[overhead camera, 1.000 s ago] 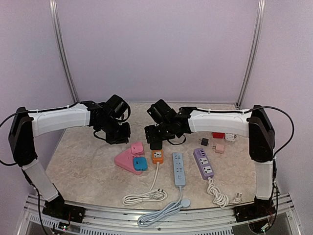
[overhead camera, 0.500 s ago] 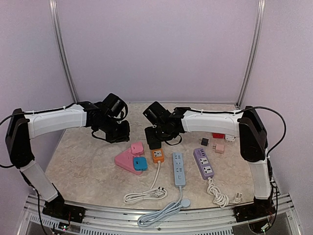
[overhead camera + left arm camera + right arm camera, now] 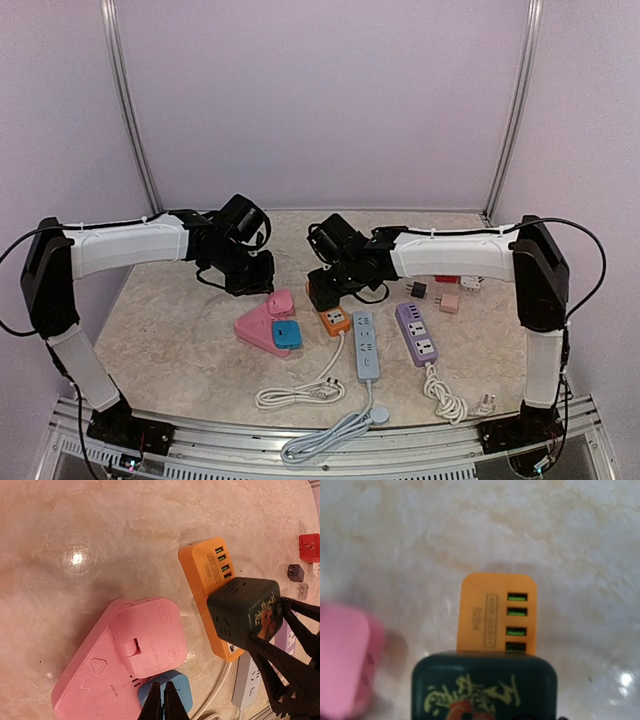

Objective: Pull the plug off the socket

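Two arms: both reach in over the marbled surface [image 3: 170, 340]; I watch from the top view and both wrist views.
Right claw: right claw [image 3: 264, 624] straddles the dark green plug [image 3: 240, 605]. Its black fingers [image 3: 272, 672] press on two opposite faces, so I call it gripping the plug.
Left claw: left claw [image 3: 163, 700] is closed, tips pinched together with nothing between them. It hangs over the spot where the pink socket [image 3: 95, 680] meets the blue plug [image 3: 176, 692]; I cannot tell if it touches either.
Task thing: the dark green plug is a cube with a yellow and red sticker on one face. It sits on the orange socket [image 3: 205, 580], over the middle, next to the green ports, and looks seated.
Orange socket: lies flat near the middle of the surface, row of four green ports uncovered, white cable [image 3: 295, 398] trailing toward the near edge.
Pink socket: triangular, just left of the orange socket, with a pink plug [image 3: 147, 635] and the blue plug sitting on it.
Strips: blue-grey power strip [image 3: 366, 345] lies just right of the orange socket, with the purple power strip [image 3: 416, 333] beyond it; both are unoccupied.
Small adapters: red adapter [image 3: 446, 277], black adapter [image 3: 418, 290] and pale pink adapter [image 3: 449, 302] are loose at the right rear.
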Controlling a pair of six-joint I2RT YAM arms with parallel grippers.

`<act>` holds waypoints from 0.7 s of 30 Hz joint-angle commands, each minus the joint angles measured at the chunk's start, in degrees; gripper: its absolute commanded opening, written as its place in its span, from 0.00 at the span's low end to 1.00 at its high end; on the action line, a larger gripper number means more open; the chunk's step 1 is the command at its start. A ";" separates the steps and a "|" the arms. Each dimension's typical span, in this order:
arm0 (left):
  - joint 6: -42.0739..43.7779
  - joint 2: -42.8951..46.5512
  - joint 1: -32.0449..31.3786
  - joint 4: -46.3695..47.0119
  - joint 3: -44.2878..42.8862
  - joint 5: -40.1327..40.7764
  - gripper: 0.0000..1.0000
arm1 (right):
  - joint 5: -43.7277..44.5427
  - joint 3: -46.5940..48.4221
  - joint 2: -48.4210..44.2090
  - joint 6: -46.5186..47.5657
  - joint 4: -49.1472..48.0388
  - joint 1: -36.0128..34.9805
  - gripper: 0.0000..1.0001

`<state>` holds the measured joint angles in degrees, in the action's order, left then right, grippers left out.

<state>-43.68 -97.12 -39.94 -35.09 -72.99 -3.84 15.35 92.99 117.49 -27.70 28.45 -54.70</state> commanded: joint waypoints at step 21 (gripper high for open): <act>-2.45 -22.43 -4.70 7.26 -18.41 -13.07 0.03 | -7.87 -21.05 -15.81 9.58 -2.90 -2.38 0.52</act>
<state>-44.99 -117.19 -44.29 -29.76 -90.08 -14.61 8.75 73.71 102.85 -17.80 24.27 -55.88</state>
